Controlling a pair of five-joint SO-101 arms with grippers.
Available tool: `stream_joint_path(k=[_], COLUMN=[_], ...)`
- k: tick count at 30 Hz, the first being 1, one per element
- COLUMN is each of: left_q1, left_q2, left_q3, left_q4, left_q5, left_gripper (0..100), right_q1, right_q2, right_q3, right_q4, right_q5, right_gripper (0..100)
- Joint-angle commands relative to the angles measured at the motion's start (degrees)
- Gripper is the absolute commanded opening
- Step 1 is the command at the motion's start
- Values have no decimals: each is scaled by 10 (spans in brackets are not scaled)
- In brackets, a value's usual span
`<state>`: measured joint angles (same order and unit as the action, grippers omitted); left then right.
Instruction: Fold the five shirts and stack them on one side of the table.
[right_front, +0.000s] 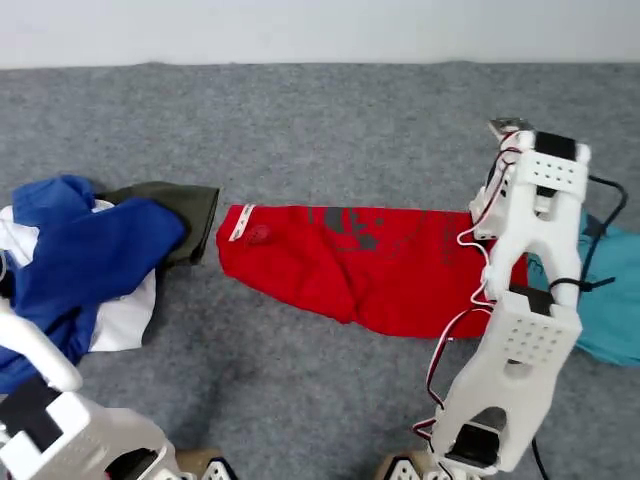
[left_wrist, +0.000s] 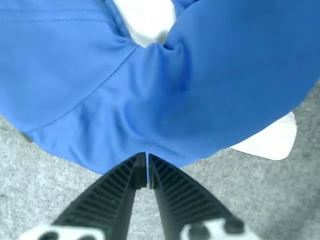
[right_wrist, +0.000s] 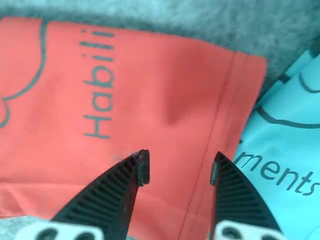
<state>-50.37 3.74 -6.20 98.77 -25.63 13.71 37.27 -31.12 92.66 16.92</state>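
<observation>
I read the left gripper (left_wrist: 148, 164) clenched, tips at the hem of the blue shirt (left_wrist: 210, 75). Right gripper (right_wrist: 179, 169) released over the red shirt (right_wrist: 150, 90), beside the teal shirt (right_wrist: 290, 150).

Smooth matt red cloth shirt (right_wrist: 125, 90) under my right pincer (right_wrist: 178, 170), whose black plastic fingers (right_wrist: 125, 185) are ribbed and dull. On the left, a soft creased blue cloth shirt (left_wrist: 210, 75). The grey table cover (right_front: 350, 110) is rough and felt-like. My right arm's white shell (right_front: 530, 340) is smooth plastic.
</observation>
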Motion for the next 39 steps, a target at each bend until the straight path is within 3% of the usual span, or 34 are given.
stream_joint_path(k=[1,9,15,33,39], left_q1=[7,6,6,6,6], left_q2=[-28,-28,-28,-28,-28], left_q3=[-5,-5,-5,-5,-5], left_q4=[4,4,4,4,4], left_q5=[0,-2,-2,-3,-3], left_gripper=[18,18,18,18,18], right_q1=[5,-1,-1,-8,-7], right_q2=[15,109,114,21,15], right_q3=[4,-11,-29,-41,-41], right_q4=[-32,-68,-70,-17,14], right_q5=[-7,-7,-3,26,25], right_gripper=[210,203,5,18,169])
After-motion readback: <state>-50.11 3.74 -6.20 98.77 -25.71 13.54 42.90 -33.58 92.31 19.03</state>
